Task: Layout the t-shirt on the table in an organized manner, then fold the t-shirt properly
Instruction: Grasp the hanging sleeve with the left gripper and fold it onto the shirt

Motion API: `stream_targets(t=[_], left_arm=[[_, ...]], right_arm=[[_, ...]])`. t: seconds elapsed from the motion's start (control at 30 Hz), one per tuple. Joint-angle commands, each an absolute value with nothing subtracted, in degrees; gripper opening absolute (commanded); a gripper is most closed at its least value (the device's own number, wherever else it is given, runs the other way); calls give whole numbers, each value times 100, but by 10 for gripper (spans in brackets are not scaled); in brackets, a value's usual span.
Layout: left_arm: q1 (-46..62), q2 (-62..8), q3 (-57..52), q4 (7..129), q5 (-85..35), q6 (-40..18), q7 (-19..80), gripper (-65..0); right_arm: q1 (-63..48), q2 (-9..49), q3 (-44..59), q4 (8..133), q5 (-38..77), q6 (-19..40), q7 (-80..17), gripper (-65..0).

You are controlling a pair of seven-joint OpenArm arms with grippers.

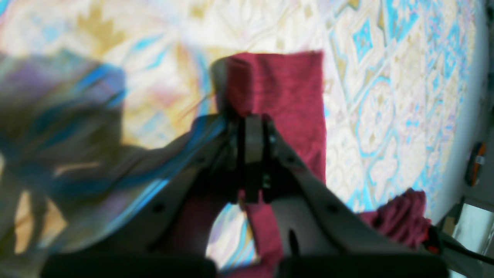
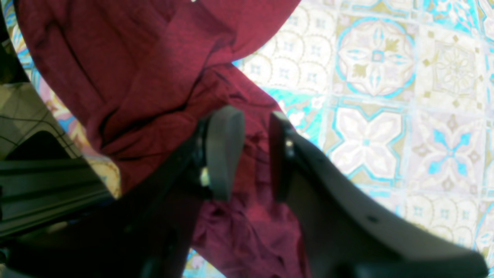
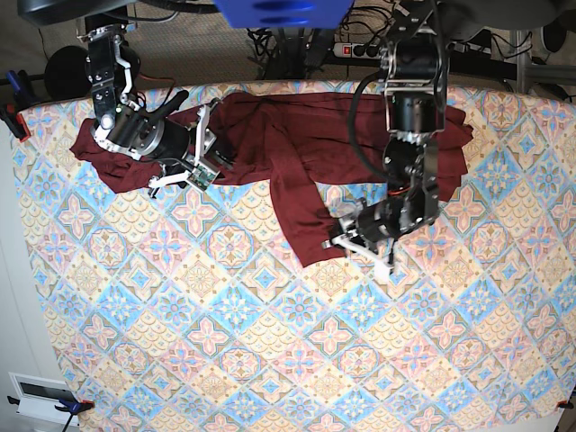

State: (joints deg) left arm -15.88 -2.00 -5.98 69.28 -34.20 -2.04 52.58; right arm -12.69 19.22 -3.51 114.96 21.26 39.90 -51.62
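Left gripper [image 1: 252, 127] has its jaws together, pinched on an edge of the dark maroon soft knit t-shirt [image 3: 270, 153]; in the left wrist view a flat strip of the cloth runs out just beyond the fingertips. The right gripper [image 2: 256, 150] hangs over a bunched part of the garment with its jaws apart, grey pads [image 2: 224, 150] either side of a fold, nothing clamped between them.

The shirt lies crumpled across the far half of the table covered in pastel blue, pink and cream tile-patterned cloth [image 3: 270, 342], one long tongue of fabric reaching toward the middle, where the left gripper meets its tip.

By the look of it the garment is light, limp and drapes freely, so it will probably sag and drag from any single hold. It is likely best taken at hems, shoulder seams or corners, two points at once, and pulled taut to flatten it before folding. Layout is not yet finished.
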Motion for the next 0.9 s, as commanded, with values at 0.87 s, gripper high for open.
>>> stream_targets(t=[0.87], left_arm=[[1833, -1516, -3486, 11055, -6949, -251, 5754, -650]], right_arm=[[-1218, 1965, -347, 11530, 2220, 4000, -5042, -496]])
